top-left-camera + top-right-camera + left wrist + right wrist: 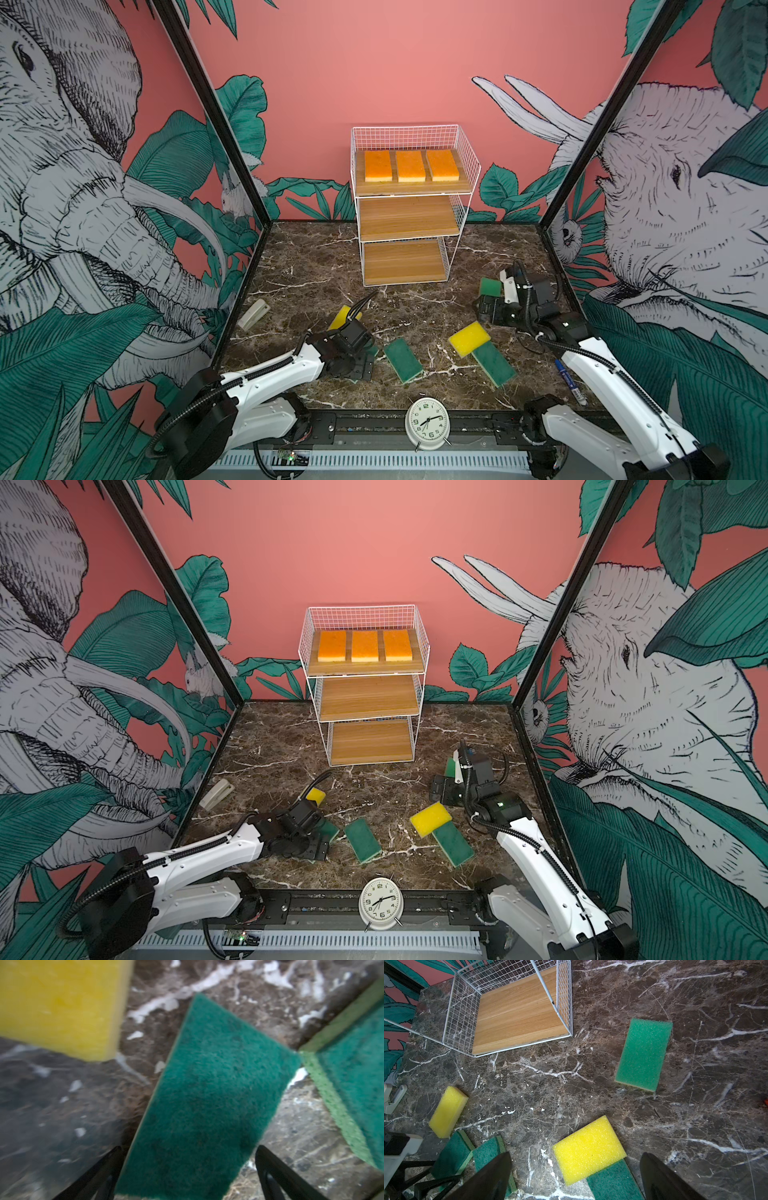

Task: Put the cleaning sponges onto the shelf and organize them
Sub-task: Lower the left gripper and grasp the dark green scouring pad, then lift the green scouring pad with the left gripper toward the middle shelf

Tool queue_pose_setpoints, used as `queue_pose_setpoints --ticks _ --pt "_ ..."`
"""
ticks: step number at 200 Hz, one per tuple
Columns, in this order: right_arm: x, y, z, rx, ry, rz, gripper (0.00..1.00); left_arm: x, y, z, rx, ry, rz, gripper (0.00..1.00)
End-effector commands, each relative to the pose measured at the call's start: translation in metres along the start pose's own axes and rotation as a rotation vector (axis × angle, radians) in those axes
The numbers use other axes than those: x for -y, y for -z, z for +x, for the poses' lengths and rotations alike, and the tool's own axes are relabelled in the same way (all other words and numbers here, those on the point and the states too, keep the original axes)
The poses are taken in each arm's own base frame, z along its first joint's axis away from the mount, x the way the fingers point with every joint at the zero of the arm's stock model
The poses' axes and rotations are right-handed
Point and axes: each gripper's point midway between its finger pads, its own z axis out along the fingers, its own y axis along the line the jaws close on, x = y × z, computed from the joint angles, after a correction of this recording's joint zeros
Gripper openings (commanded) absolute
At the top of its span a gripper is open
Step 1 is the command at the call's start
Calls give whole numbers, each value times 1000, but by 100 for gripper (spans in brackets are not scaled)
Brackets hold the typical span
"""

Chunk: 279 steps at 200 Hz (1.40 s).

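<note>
The shelf (pixel 411 216) stands at the back middle in both top views, with three orange sponges (pixel 411 165) side by side on its top board. My left gripper (pixel 188 1167) hangs open, its fingers (pixel 276 1176) either side of a dark green sponge (pixel 207 1095) on the table. Close by lie a yellow sponge (pixel 343 318) and another green one (pixel 402 359). My right gripper (pixel 576 1176) is open and empty above a yellow sponge (pixel 588 1150) that rests on a dark green one (pixel 610 1182). A green sponge (pixel 643 1055) lies foam side up near the right arm.
An alarm clock (pixel 428 424) stands at the table's front edge. A blue marker (pixel 571 380) lies at the front right and a pale stapler-like object (pixel 254 313) at the left wall. The shelf's two lower boards (pixel 405 262) hold nothing.
</note>
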Motion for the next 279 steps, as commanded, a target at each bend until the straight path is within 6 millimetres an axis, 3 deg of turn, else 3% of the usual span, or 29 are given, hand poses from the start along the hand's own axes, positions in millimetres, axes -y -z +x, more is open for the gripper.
queue_pose_setpoints --ticks 1,57,97,143,172,191,223,279 --pt "3 4 4 6 -13 4 99 16 -1 2 8 -9 103 100" --pt "4 5 6 9 -22 2 99 16 -1 9 -4 -35 60 99" --pt "4 6 7 11 -24 3 99 7 -8 12 -5 -74 -80 93" --pt "5 6 9 3 -27 4 99 10 -12 22 -24 -121 -141 88" --pt "5 5 10 2 -33 1 99 11 -15 31 -36 -116 -146 78" --pt "5 4 12 -3 -38 -1 99 8 -13 32 -23 -92 -173 65" --pt "6 4 13 -4 -32 4 99 3 4 16 59 -51 -227 52" --pt "0 -2 3 31 -25 -30 99 38 69 -45 352 -40 -64 55"
